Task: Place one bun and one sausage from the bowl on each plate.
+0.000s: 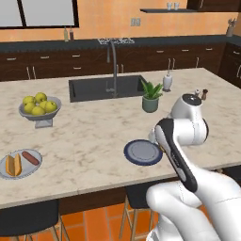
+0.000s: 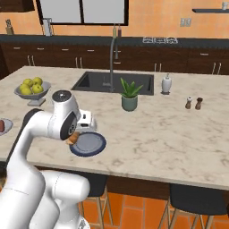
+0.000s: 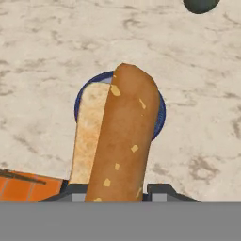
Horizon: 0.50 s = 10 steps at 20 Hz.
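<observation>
Pincer [image 3: 120, 200] clamped narrow on a bun [image 3: 123, 141], fingertips at bottom centre of hand view w/ the bun running up the frame from between them. Dark blue plate [image 3: 159, 115] sits right behind the bun, centre of hand view, so bun hangs over it; can't tell how high. Long axis of bun points bottom-to-top, about across the plate's middle. Right base view: bun [image 2: 71, 139] peeks out lower left, at the plate's [image 2: 91, 145] left rim, prob. a bit off-centre. Coming move, I'd say: lower straight onto the plate, then let go. Pale plate [image 1: 21, 175], lower left of left base view, carries other bun [image 1: 14, 164] + sausage [image 1: 30, 157] on the surface [image 1: 94, 136].
</observation>
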### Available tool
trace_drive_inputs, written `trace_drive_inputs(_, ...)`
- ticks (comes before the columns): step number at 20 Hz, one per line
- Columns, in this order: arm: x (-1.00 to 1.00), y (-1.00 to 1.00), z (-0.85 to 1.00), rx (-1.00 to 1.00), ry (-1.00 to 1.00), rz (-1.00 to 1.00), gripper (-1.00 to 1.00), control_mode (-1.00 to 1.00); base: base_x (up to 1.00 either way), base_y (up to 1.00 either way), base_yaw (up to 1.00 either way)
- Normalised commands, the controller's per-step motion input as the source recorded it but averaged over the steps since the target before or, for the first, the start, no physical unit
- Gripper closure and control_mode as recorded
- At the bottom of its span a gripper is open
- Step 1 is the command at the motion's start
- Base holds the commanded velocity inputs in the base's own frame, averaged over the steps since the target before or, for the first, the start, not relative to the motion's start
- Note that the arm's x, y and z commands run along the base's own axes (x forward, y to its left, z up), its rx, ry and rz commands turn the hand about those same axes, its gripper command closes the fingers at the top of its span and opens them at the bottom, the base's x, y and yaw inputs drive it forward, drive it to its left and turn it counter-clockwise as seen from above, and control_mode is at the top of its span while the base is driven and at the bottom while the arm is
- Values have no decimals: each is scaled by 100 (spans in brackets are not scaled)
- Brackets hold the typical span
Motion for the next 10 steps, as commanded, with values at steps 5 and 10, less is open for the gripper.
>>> trace_drive_inputs(5, 100, -38, -71, -1, 19, 9, 100, -100, 0, 0, 0)
trace_drive_inputs(10, 59, -28, -78, -4, 26, 0, 100, -100, 0, 0, 0)
